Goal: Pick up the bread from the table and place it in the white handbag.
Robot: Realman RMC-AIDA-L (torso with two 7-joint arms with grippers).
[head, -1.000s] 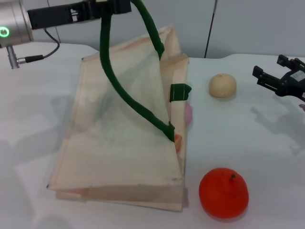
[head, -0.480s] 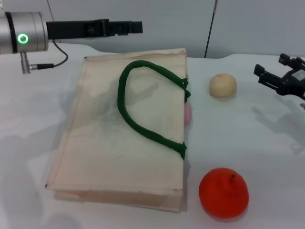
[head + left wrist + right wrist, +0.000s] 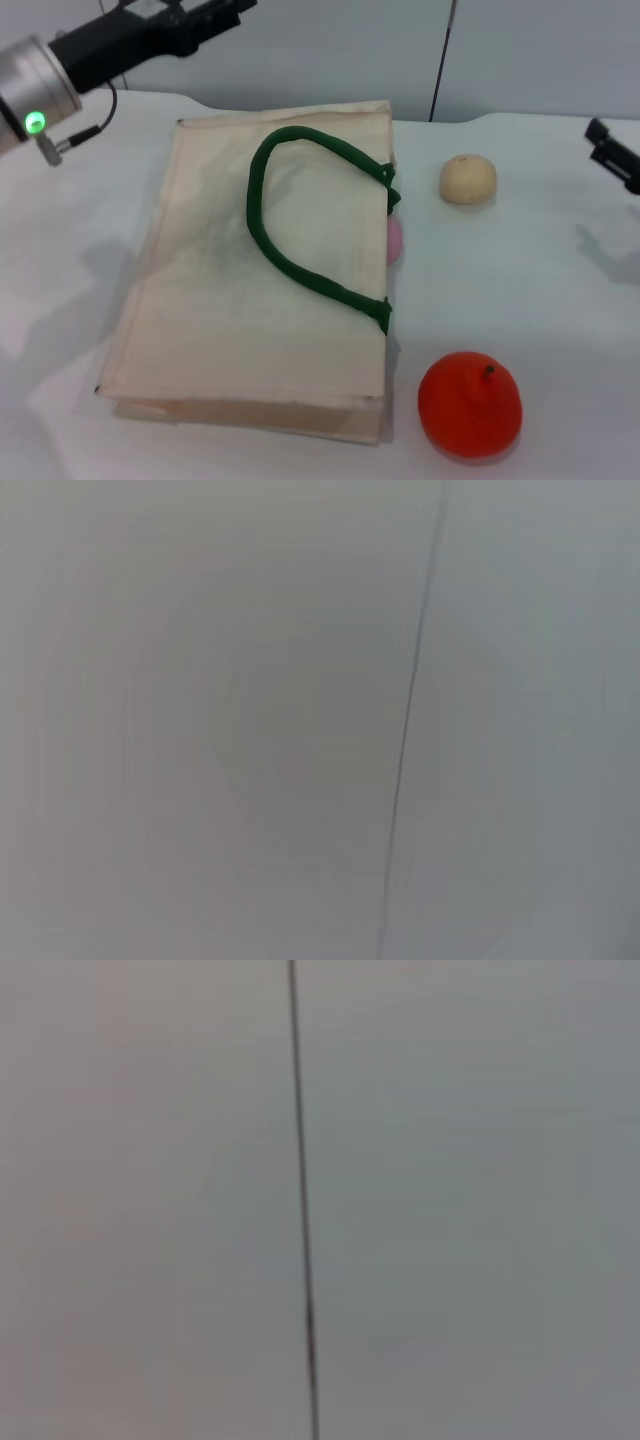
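The white handbag [image 3: 210, 300] lies flat on the table in the head view, its dark green strap handle [image 3: 300, 265] lying loose on top of it. The bread is in view on the table. My left gripper [image 3: 225, 12] is held high above the bag's far left corner, apart from it and holding nothing. My right gripper [image 3: 612, 152] shows only partly at the right edge, above the table and away from everything. Both wrist views show only a grey wall with a dark seam.
A small round tan bun [image 3: 467, 178] sits to the right of the bag's far end. A pink ball [image 3: 395, 238] peeks out at the bag's right edge. An orange fruit [image 3: 470, 403] lies near the front right.
A second ago my left gripper held the green handle up; it has let go and the bag lies flat. The left arm has since swung left. The right gripper has moved right.
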